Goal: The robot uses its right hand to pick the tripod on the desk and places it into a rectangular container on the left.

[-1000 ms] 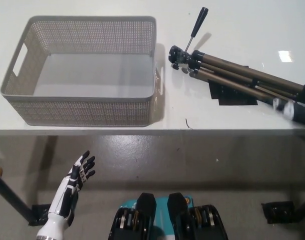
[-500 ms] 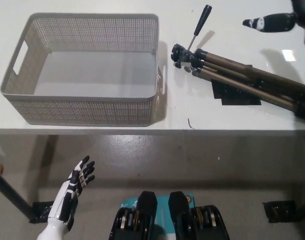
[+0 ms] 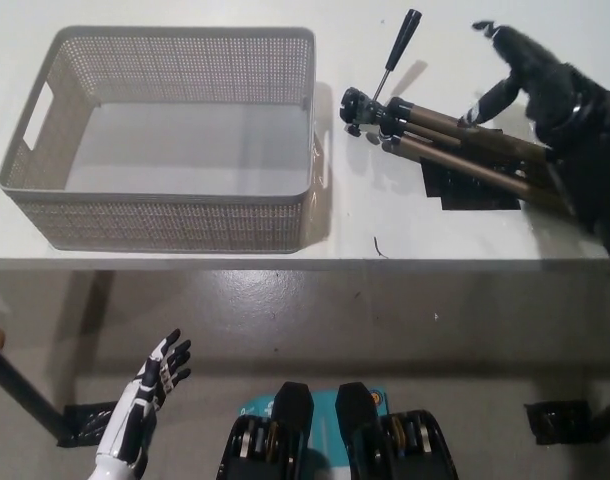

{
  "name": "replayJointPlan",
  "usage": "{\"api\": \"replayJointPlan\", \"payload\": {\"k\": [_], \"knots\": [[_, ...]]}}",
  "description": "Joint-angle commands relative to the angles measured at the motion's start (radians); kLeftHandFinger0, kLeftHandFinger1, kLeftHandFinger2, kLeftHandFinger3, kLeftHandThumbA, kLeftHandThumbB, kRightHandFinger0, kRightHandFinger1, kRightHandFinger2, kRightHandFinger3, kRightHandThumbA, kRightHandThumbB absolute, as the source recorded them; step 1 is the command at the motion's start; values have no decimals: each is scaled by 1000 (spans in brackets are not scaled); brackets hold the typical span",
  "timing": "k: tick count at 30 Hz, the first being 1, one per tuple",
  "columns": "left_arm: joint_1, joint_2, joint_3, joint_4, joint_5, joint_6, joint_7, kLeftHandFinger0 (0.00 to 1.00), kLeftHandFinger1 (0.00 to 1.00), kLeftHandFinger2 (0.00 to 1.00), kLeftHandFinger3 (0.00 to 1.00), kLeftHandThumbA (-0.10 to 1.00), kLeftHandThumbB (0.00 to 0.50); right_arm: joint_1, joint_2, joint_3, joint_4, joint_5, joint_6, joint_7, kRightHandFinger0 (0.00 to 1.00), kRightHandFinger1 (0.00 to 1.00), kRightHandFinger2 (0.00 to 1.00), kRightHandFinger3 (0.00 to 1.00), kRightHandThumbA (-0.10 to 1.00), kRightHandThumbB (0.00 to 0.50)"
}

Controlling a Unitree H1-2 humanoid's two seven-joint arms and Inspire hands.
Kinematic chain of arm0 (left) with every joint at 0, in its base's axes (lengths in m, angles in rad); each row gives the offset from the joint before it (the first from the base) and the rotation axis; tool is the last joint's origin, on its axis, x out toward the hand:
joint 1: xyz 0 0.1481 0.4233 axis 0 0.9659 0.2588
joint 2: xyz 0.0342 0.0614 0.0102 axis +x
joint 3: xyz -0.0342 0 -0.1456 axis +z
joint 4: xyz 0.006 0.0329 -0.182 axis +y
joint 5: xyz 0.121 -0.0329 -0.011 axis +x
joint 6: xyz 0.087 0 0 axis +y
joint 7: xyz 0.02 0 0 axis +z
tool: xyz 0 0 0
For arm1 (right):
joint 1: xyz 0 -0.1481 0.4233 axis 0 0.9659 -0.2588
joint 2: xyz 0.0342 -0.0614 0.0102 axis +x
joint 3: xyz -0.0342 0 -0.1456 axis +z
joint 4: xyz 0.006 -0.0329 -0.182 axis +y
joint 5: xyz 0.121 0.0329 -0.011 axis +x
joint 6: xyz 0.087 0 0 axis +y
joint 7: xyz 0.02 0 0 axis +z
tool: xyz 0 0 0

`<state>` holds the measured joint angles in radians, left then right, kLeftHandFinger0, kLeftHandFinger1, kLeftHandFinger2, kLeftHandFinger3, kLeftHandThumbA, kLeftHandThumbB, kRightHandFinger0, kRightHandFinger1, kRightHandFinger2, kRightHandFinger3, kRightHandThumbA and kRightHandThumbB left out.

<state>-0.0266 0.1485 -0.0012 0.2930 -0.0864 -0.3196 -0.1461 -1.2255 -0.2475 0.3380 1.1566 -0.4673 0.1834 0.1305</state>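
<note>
Fingers spread wide, my black right hand (image 3: 530, 75) has swung down over the folded bronze metal tripod (image 3: 455, 140), lying on the white desk (image 3: 385, 225) right of the empty grey perforated plastic basket (image 3: 170, 215). I'm closing next. White left hand (image 3: 150, 385) is hanging open below the basket.

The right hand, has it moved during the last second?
Yes. The right hand has moved in from the right edge, leftward over the tripod legs, toward the basket, which has stayed put.
</note>
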Motion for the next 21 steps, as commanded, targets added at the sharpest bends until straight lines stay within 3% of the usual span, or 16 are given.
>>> {"api": "replayJointPlan", "payload": {"k": [1, 5, 8, 10, 21], "knots": [[15, 22, -7, -5, 10, -70, -26, 1000, 1000, 1000, 1000, 1000, 500, -83, 16, 28, 104, -22, -28, -60, 1000, 1000, 1000, 1000, 1000, 498], [20, 18, -5, -5, 6, -72, -27, 1000, 1000, 1000, 1000, 1000, 500, -80, 29, 31, 184, -3, -19, -61, 1000, 1000, 1000, 1000, 1000, 500], [15, 17, -6, 4, 6, -73, -29, 1000, 1000, 1000, 1000, 1000, 500, -66, 35, 32, 214, 1, -35, -48, 1000, 1000, 1000, 1000, 1000, 458], [15, 19, -8, 6, 5, -78, -35, 1000, 1000, 1000, 1000, 1000, 500, -53, 40, 31, 230, 5, -35, -54, 1000, 1000, 1000, 1000, 1000, 497], [23, 19, -11, 21, 13, -105, -40, 1000, 1000, 1000, 1000, 1000, 500, 122, 58, 138, 288, -60, 81, 2, 1000, 1000, 1000, 1000, 1000, 500]]}}
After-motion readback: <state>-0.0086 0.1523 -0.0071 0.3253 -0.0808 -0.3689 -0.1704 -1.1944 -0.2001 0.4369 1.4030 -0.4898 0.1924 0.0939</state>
